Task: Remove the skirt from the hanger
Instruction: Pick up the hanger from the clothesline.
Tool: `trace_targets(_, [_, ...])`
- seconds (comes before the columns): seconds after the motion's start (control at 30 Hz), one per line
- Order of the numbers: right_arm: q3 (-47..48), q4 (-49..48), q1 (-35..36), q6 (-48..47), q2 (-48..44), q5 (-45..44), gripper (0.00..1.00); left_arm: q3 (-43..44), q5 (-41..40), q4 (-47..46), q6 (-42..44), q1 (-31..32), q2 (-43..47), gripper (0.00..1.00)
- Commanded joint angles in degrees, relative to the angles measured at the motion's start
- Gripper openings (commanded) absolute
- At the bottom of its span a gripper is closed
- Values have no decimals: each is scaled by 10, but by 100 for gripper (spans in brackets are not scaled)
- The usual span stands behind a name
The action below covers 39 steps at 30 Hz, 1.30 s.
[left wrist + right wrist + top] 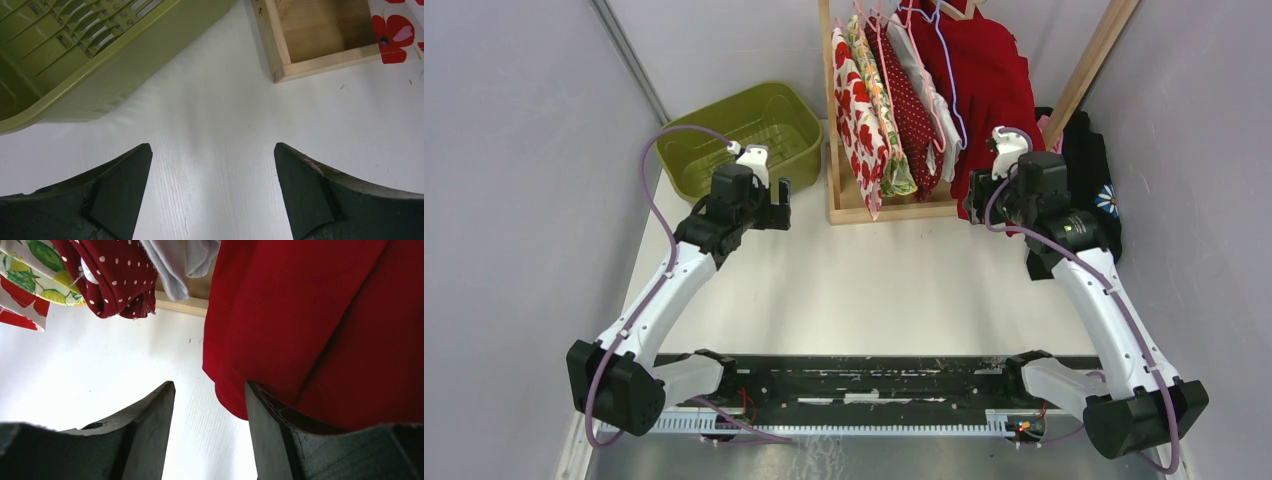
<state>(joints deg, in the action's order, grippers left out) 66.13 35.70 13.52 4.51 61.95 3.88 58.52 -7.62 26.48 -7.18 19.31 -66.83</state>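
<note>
Dark fingers of the left claw (212,150) sit at the bottom of the left wrist view. They are spread very wide, with only the white table (215,100) showing between them. This claw holds nothing. Just past it, on the left, is the side of a green basket (75,65). On the right is the corner of a wooden rack (320,55), and a bit of white cloth with red poppies (397,30) hangs over it.

The right claw (210,385) is open too, but not as wide. The bottom edge of the red skirt (325,315) hangs right by its right finger, and a corner of that edge dips into the gap. I cannot tell if the finger touches the cloth. The claw has not closed on it.

Left of the skirt hang a pale grey cloth (170,265), a dark red cloth with white dots (115,280) and a cloth with lemons (35,270).

From above, the red skirt (989,80) hangs on a pale wooden hanger (948,85) at the right end of the rack (894,205). The right claw (984,195) is low beside it. The left claw (774,205) is well apart from it, near the green basket (744,130). A black cloth with a flower (1094,170) lies at the far right.
</note>
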Motion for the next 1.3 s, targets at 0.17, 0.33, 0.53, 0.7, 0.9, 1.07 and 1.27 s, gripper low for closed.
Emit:
trace_targets(0.17, [87,41,6,-20,-5,-3,61,29,25,-15,24,-1,9,99])
trace_targets(0.33, [191,79,19,-34,10,-1,61,39,30,-13,26,0,9,99])
trace_targets(0.53, [316,101,25,-35,44,-7,62,53,24,-3,29,-1,6,99])
trace_targets(0.7, [402,90,26,-41,103,-26,63,70,23,5,33,-1,6,99])
trace_targets(0.9, [535,74,26,-44,204,-45,63,75,20,12,36,0,9,99])
trace_targets(1.07, [619,60,26,-45,266,-63,64,67,23,11,32,-1,13,100])
trace_targets(1.27, [649,2,26,-36,299,-75,64,63,16,11,36,-1,14,100])
